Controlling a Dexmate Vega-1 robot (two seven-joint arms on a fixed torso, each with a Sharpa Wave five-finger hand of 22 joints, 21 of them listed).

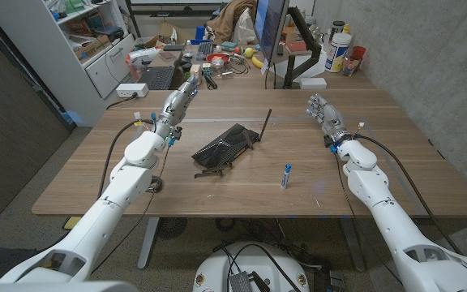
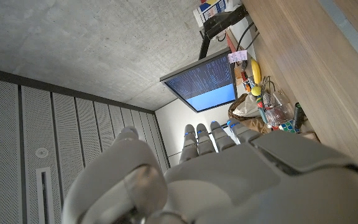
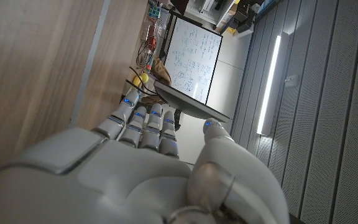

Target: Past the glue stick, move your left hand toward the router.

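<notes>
The wooden table (image 1: 396, 174) carries the task items in its middle area. Beyond its far edge stands a cluttered desk with a monitor (image 1: 271, 28) and a banana (image 1: 255, 59); the same monitor (image 2: 205, 83) appears in the left wrist view.

The router (image 1: 224, 148), black with one antenna raised toward the far side, lies near the table's centre. The glue stick (image 1: 286, 175), small with a blue cap, lies on the table to the router's right and nearer the front edge, apart from it.

The left hand (image 1: 186, 91) is extended over the table's far left part, beyond and to the left of the router, well apart from it. Its fingers (image 2: 206, 138) are straight and side by side, and it has hold of nothing (no object shows between thumb and fingers in the wrist view).

The right hand (image 1: 323, 109) sits over the far right part of the table, fingers (image 3: 143, 124) likewise extended together, grasping nothing, well clear of the glue stick.
</notes>
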